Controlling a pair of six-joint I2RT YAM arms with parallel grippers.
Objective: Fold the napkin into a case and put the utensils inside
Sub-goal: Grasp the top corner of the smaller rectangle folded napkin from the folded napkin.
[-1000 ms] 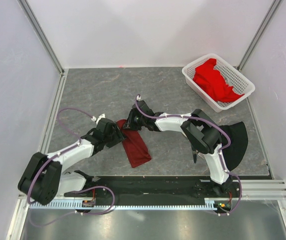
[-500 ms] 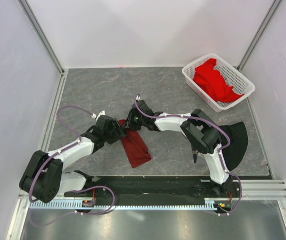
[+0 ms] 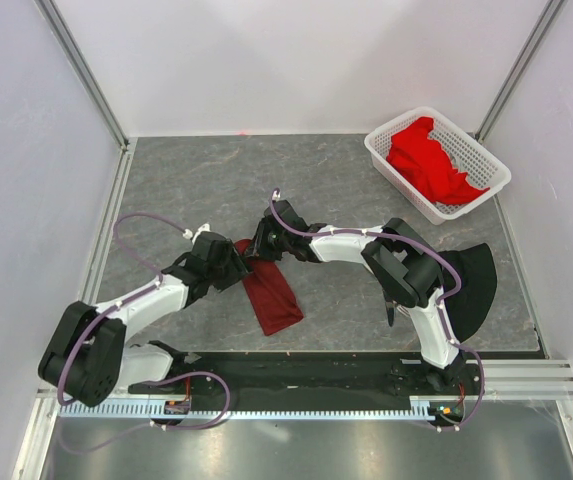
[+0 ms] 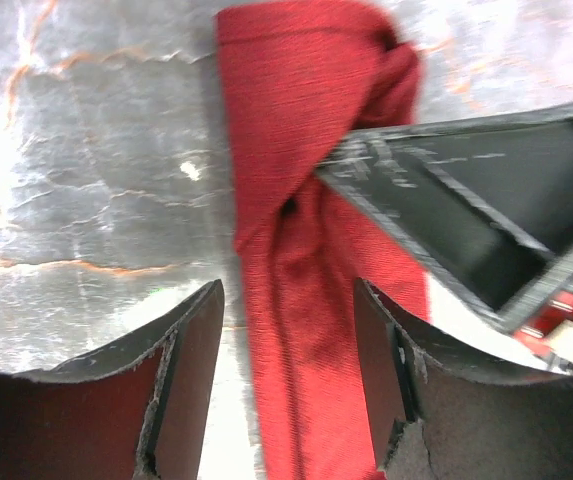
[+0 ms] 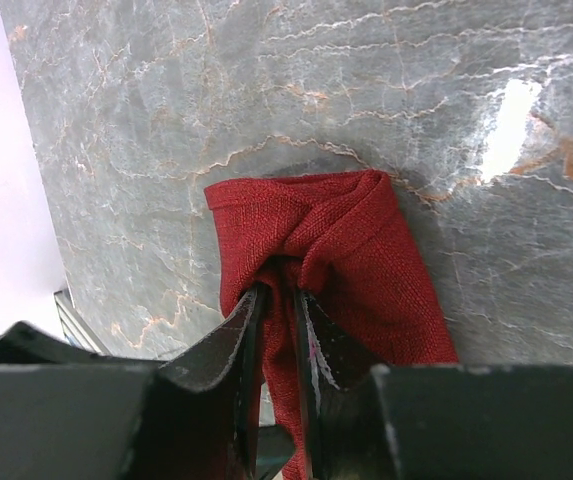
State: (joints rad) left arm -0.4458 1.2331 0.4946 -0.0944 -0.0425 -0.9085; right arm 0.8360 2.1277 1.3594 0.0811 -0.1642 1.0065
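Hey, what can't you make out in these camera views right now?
Utensils, top view: mostly hidden under right arm.
Napkin far end, top view: partly covered by left claw and right claw.
Napkin near end, left wrist view: cut off by bottom edge.
Layers the right claw pinches, right wrist view: fingertips buried in fold.
Basket bottom, top view: red cloth covers it.

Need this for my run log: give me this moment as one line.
phase: folding | napkin: narrow strip on table | right gripper: pinching napkin's far end | left gripper: open, straddling napkin | utensils: partly in view under right arm
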